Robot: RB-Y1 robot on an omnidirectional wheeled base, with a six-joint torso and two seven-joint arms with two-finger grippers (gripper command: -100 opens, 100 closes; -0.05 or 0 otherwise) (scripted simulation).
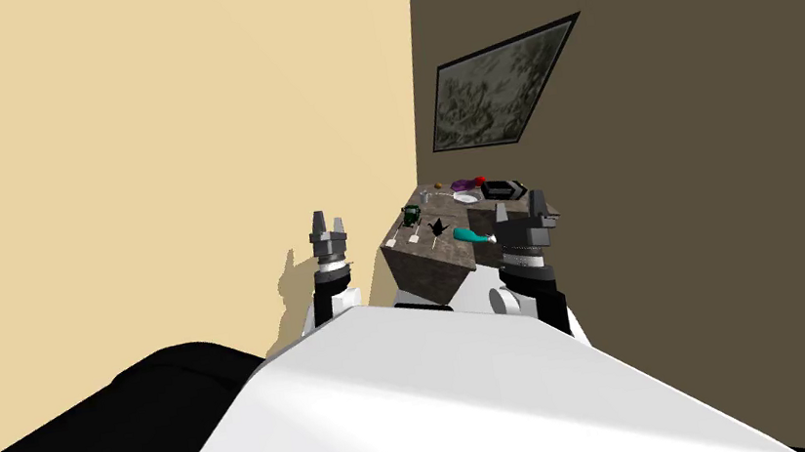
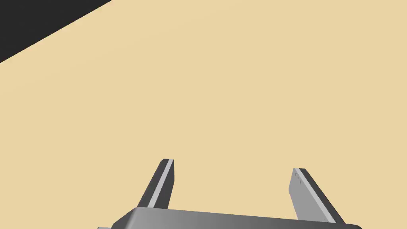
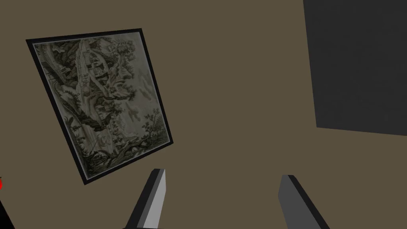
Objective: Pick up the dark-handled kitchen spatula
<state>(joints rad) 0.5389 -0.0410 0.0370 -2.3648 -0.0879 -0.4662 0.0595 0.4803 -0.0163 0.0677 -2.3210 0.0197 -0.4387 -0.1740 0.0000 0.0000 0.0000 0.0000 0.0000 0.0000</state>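
Facing a cluttered mottled counter point(image 1: 427, 274) with your left gripper point(image 1: 327, 219) and right gripper point(image 1: 518, 205) both raised, fingers apart and empty, you risk seizing the teal-handled utensil point(image 1: 474, 235) instead of the dark-handled spatula point(image 1: 437, 227) lying at the counter's left front edge.

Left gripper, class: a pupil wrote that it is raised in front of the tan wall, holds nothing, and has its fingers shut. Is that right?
Not quite. The left gripper is in front of the tan wall and holds nothing, but its fingers are open, not shut. The left wrist view shows them standing well apart with only wall between them.
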